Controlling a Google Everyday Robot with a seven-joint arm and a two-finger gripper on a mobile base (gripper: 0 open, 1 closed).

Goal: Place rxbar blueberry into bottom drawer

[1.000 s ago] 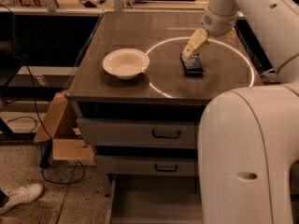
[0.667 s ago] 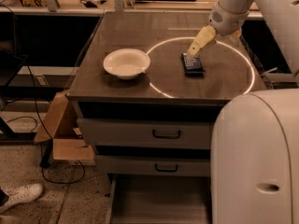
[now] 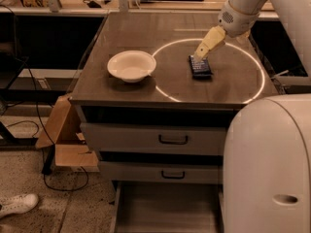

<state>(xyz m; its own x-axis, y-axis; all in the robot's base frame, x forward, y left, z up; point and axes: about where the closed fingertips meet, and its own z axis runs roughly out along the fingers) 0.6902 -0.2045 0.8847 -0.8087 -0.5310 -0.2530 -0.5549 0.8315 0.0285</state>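
Observation:
The rxbar blueberry (image 3: 200, 67), a small dark navy bar, lies flat on the brown cabinet top (image 3: 175, 86) inside a bright ring of light. My gripper (image 3: 200, 55) reaches down from the upper right, its pale fingertips just above the bar's far end. The bottom drawer (image 3: 165, 208) is pulled out below the two closed grey drawers; its flat floor shows nothing on it.
A white bowl (image 3: 131, 65) stands on the cabinet top left of the bar. My white robot body (image 3: 269, 169) fills the lower right and hides the drawer's right part. A cardboard box (image 3: 65, 137) sits on the floor at the left. A shoe (image 3: 17, 204) lies at bottom left.
My arm has shifted slightly to the right in the view, and my gripper stays over the bar. The bar and the bowl have not moved.

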